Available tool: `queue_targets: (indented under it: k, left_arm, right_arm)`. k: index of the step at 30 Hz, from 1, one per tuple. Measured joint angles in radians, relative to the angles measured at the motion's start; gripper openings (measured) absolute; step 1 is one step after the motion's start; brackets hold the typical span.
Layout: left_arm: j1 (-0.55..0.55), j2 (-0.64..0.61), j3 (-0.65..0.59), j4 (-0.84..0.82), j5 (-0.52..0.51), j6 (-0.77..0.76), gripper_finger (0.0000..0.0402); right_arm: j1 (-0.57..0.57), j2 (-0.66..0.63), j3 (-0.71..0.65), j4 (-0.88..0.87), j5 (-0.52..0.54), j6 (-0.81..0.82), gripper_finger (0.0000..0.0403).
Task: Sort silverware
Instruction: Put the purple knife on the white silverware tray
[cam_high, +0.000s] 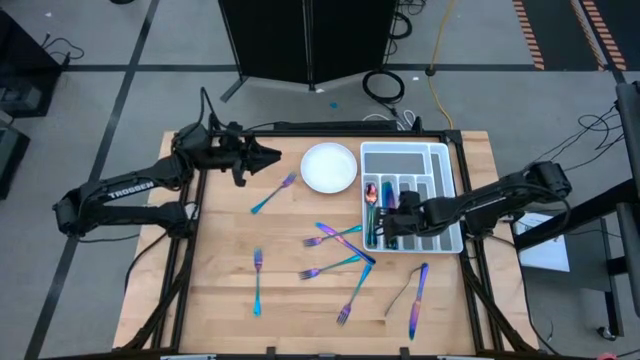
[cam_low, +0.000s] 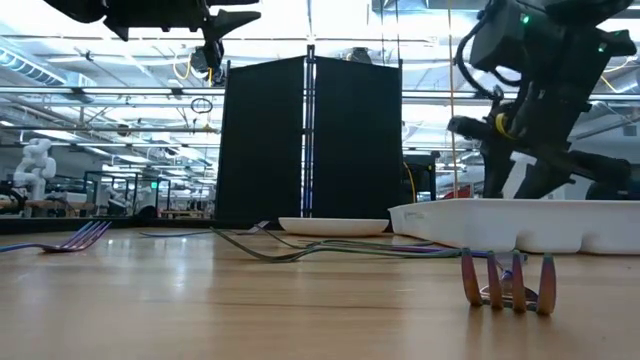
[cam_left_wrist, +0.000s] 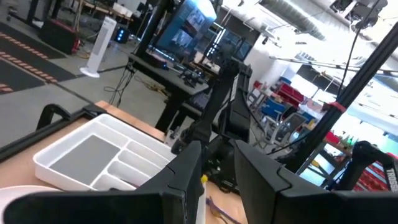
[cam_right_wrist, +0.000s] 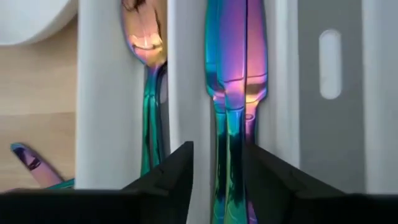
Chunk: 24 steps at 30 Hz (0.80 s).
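Note:
Iridescent silverware lies scattered on the wooden table: a fork (cam_high: 273, 194), another fork (cam_high: 257, 280), a crossed cluster (cam_high: 335, 242), a knife (cam_high: 417, 298). The white compartmented tray (cam_high: 440, 165) holds a spoon (cam_right_wrist: 146, 43) in one slot and knives (cam_right_wrist: 233, 87) in the slot beside it. My right gripper (cam_right_wrist: 224, 186) hangs open over the tray (cam_high: 390, 218), slanting down, a finger on either side of the knives. My left gripper (cam_left_wrist: 217, 186) is raised at the far left (cam_high: 266, 157), pointing level, open with nothing between its fingers.
A round white plate (cam_high: 329, 166) sits left of the tray at the far side. A fork's tines (cam_low: 505, 283) stand up near the table's front edge. Bare wood lies at the near left (cam_high: 220, 310). A black screen (cam_low: 305, 140) stands behind the table.

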Motion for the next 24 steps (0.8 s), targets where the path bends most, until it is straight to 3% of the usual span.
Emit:
queue_targets:
  k: [9, 17, 20, 24]
  left_arm:
    - [-0.01, 0.018, 0.0, 0.0, -0.003, 0.059, 0.0095]
    - [-0.073, 0.101, 0.001, -0.012, -0.003, 0.061, 0.0095]
    - [-0.089, 0.133, 0.001, -0.012, -0.003, 0.068, 0.0095]
    - [-0.103, 0.16, 0.001, -0.012, -0.003, 0.12, 0.0095]
  right_arm:
    - [0.009, -0.174, 0.006, 0.018, -0.029, -0.118, 0.0123]
    - [0.154, -0.163, 0.21, 0.031, -0.164, -0.304, 0.0106]
    - [0.262, -0.098, 0.26, 0.007, -0.267, -0.256, 0.0094]
    - [0.413, -0.011, 0.285, -0.04, -0.389, -0.065, 0.0083]
